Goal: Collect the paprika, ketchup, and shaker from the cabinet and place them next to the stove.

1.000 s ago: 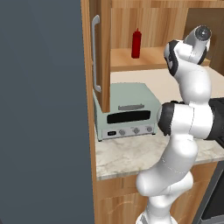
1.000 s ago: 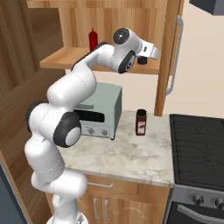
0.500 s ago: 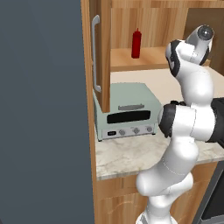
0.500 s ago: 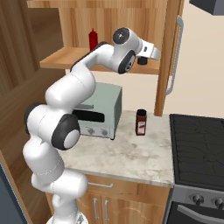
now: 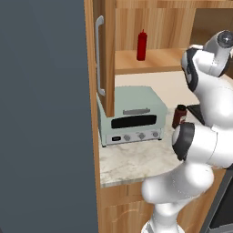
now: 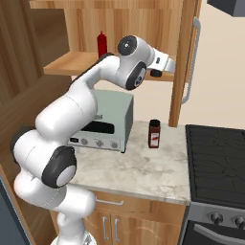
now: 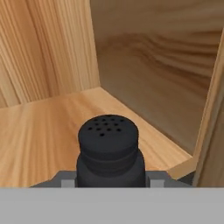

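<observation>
The gripper [image 6: 154, 73] is drawing the shaker back out of the right end of the cabinet [image 6: 76, 62], and from the hand camera the shaker [image 7: 110, 151] sits dead centre, right up against the hand, its dotted top facing out. The fingertips are hidden at the bottom of that view, so I cannot tell just where they are clamped on it.

It looks to me like the shaker is the one being fetched now. To do it well, I'd want the fingers low on the wide base rather than the tapered top, squeezed firmly, then a small lift and a straight pull out, keeping clear of the side wall and the door post [image 7: 213, 131] just beside it.

The ketchup [image 6: 101, 44] stands further left on the same shelf, well apart from the hand. The paprika [image 6: 154, 133] is already down on the marbled counter [image 6: 143, 177], between the green toaster oven [image 6: 103, 122] and the stove [image 6: 217, 162], near the stove's edge. There is bare counter around the jar, so the shaker should fit beside it. The door with the grey bar handle [image 5: 98, 54] hangs open on the far left.
</observation>
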